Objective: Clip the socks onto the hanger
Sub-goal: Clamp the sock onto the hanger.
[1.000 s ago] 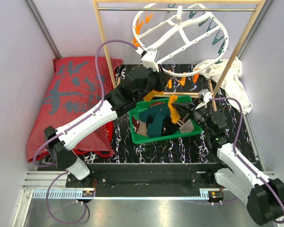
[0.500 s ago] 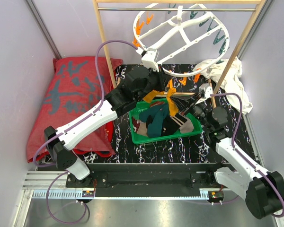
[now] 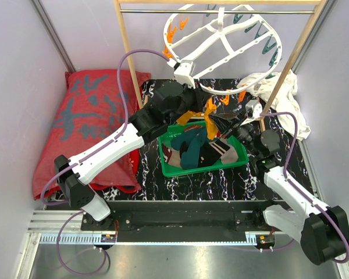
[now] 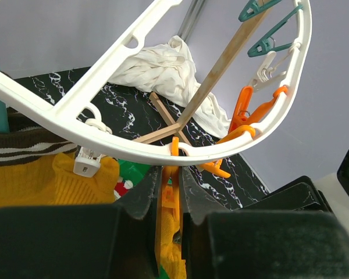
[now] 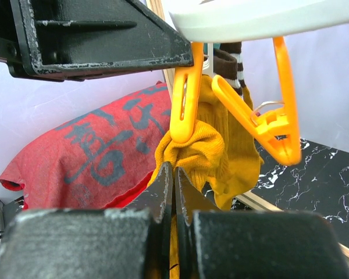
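Note:
The white oval hanger [image 3: 221, 43] hangs tilted from the wooden rack. My left gripper [image 4: 171, 180] is shut on an orange peg [image 4: 170, 200] at the hanger's lower rim [image 4: 104, 136], squeezing its handles. My right gripper [image 5: 174, 170] is shut on the mustard sock [image 5: 200, 148] and holds it up from below. A bunched fold of the sock sits at the tip of that orange peg [image 5: 183, 99]. Another mustard sock's striped cuff [image 4: 23, 145] hangs behind the rim. More socks, one of them dark teal [image 3: 192, 152], lie in the green basket [image 3: 221, 164].
A second orange peg [image 5: 262, 110] hangs just right of the gripped one. A red printed cloth [image 3: 90, 116] lies at the left and a white cloth [image 3: 282, 96] at the right. The wooden rack's posts [image 3: 131, 58] flank the hanger.
My right gripper has lifted the mustard sock up and away from the basket toward the hanger's orange peg. The left arm has stayed put on the peg.

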`<action>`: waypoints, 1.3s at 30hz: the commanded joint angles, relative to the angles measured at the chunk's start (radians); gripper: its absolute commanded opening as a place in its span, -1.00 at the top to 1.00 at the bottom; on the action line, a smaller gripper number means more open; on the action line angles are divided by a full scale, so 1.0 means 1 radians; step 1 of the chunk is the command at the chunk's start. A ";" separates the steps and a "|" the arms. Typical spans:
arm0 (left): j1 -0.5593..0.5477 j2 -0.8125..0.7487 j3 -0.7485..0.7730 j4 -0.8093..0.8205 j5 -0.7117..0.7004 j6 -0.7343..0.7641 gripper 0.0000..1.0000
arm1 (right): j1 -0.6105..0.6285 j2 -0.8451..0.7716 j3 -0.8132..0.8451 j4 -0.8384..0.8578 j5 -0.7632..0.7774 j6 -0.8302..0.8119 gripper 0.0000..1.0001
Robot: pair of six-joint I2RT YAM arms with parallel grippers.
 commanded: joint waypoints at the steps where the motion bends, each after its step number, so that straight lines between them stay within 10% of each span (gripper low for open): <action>1: 0.002 -0.051 -0.003 0.079 0.021 -0.016 0.81 | -0.002 0.015 0.049 0.084 -0.019 0.009 1.00; 11: 0.002 -0.054 -0.005 0.081 0.033 -0.025 0.63 | -0.002 0.028 0.066 0.096 -0.014 0.011 1.00; 19: 0.002 -0.051 -0.003 0.076 0.016 -0.010 -0.25 | -0.002 0.031 0.080 0.096 -0.011 0.011 0.96; 24: 0.010 -0.043 0.004 0.076 0.007 -0.001 -0.39 | -0.002 0.022 0.076 0.061 0.010 -0.005 0.35; 39: 0.057 -0.029 0.006 0.090 0.011 0.004 -0.45 | -0.036 -0.083 0.013 -0.183 0.239 -0.160 -0.21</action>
